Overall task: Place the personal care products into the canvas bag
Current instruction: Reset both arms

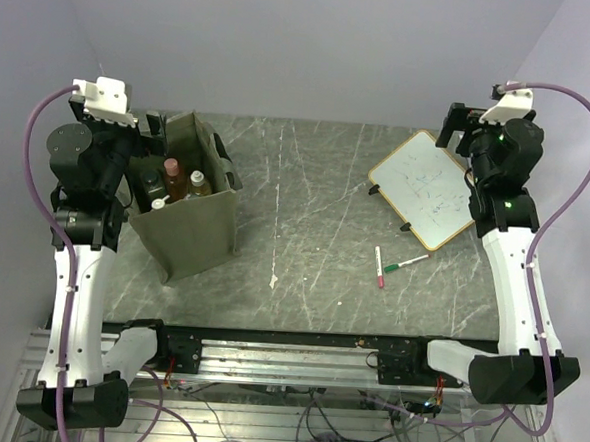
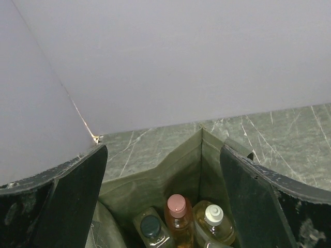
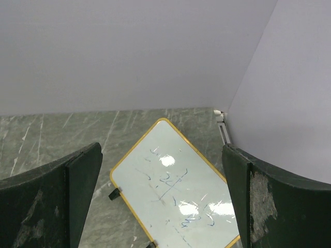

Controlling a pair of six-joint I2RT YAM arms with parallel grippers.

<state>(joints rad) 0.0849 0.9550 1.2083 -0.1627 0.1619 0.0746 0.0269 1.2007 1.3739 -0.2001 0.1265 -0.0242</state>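
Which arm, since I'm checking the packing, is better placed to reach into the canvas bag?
Left. The left gripper, open, hangs directly over the canvas bag, with bottle caps showing between its fingers in the wrist view. The right gripper, also open, is across the table above the whiteboard.

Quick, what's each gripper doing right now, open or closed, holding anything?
Left gripper: open, holding nothing, by the canvas bag.
Right gripper: open, holding nothing, near the whiteboard.

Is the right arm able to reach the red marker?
Probably yes. The red marker lies uncovered on the table, near the right arm, and the right gripper is open and empty.
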